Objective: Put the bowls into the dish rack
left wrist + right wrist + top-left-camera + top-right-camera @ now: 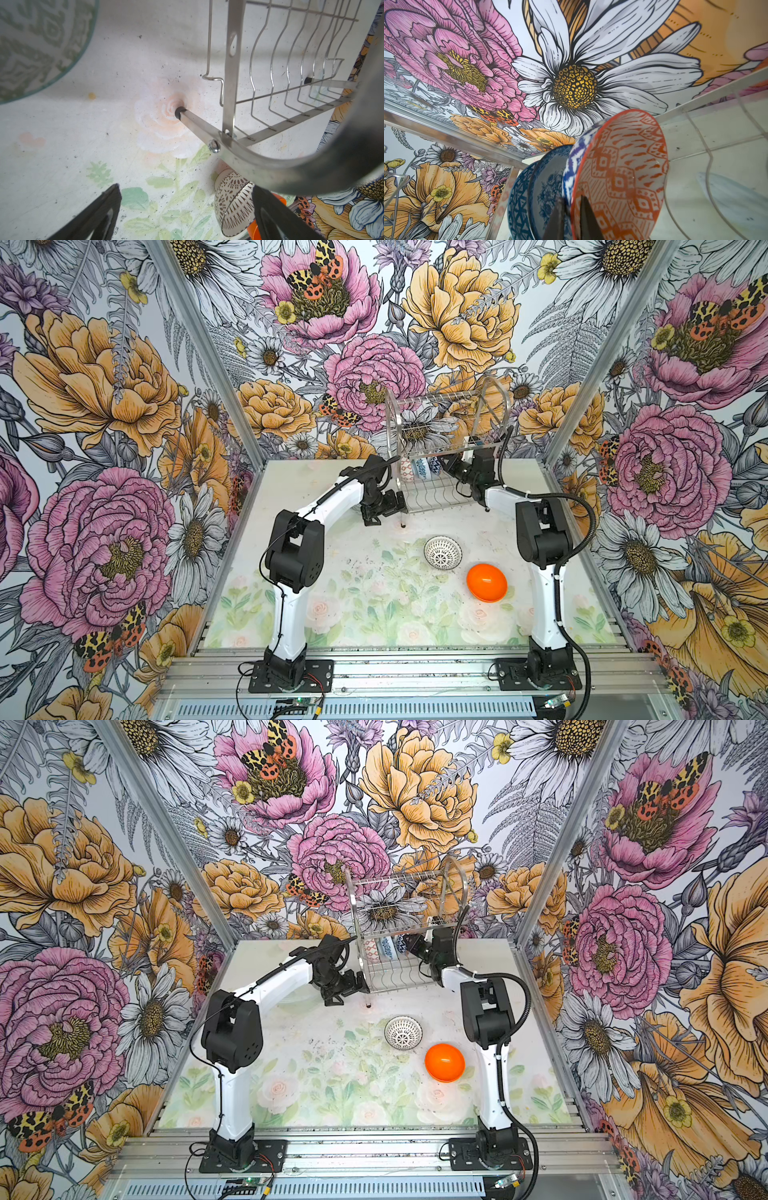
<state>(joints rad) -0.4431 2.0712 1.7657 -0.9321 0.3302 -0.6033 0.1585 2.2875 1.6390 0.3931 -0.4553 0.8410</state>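
Observation:
The dish rack (449,398) stands at the back of the table. Three bowls stand on edge in its lower tier: orange-white (406,467), blue (420,467) and blue-white (434,464). My right gripper (446,464) reaches into that tier from the right. In the right wrist view it (572,209) is shut on the rim of the orange-white bowl (623,166). My left gripper (386,514) hangs open and holds nothing, beside the rack's front-left leg (180,112). The lattice bowl (443,552) and the plain orange bowl (487,583) sit on the table. The grey-green bowl (37,45) shows clearly only in the left wrist view.
Flowered walls with aluminium corner posts (582,364) close in the table on three sides. The rack's thin legs and arched end frame (311,170) stand close to the left gripper. Both arm bases are bolted to the front rail (415,672).

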